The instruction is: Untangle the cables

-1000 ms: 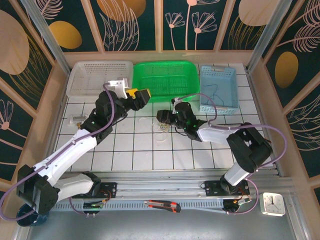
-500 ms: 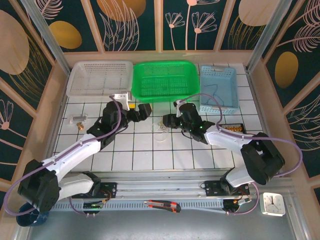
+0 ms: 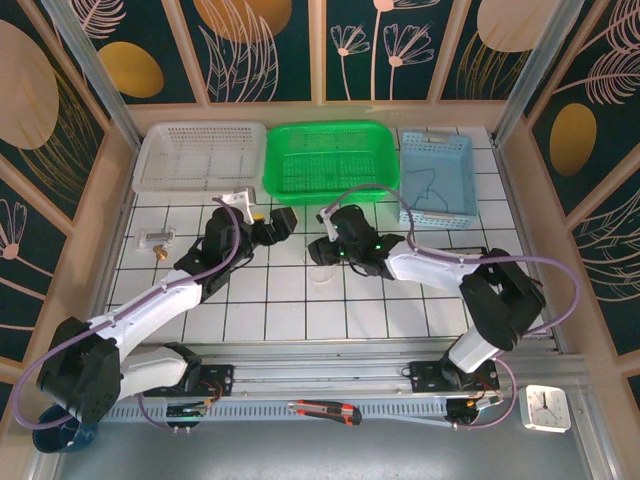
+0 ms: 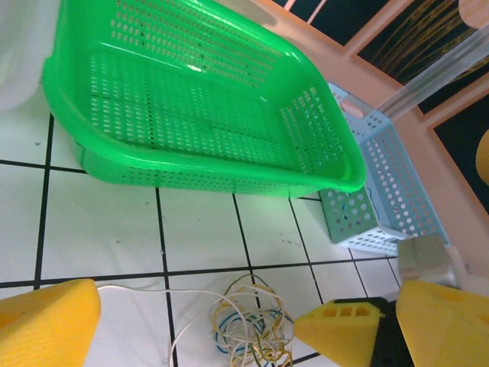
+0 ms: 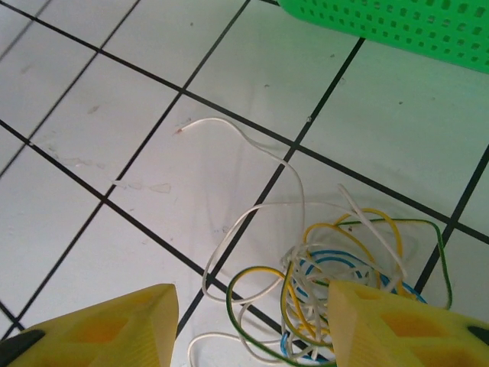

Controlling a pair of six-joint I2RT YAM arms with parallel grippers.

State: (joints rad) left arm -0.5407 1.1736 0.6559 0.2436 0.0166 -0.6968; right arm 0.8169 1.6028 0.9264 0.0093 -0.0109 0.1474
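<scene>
Baskets: three, in a row along the far edge of the table (image 3: 280, 310): one white basket (image 3: 200, 155), one green basket (image 3: 325, 158), one blue basket (image 3: 437, 178).

The cables (image 3: 322, 265) form one loose clump on the tiles, near the green basket's near rim. White, yellow, blue and dark green strands show in the right wrist view (image 5: 344, 306). The exact number of cords cannot be told. One white end trails clear of the clump.

Grippers: two. The left gripper (image 3: 285, 222) stands wide apart, holding nothing. The right gripper (image 5: 252, 306) stands partly apart above the clump, with one finger (image 5: 390, 321) over its strands; nothing is clamped.

Bare tiles lie open on the near side of the clump and to its left.
</scene>
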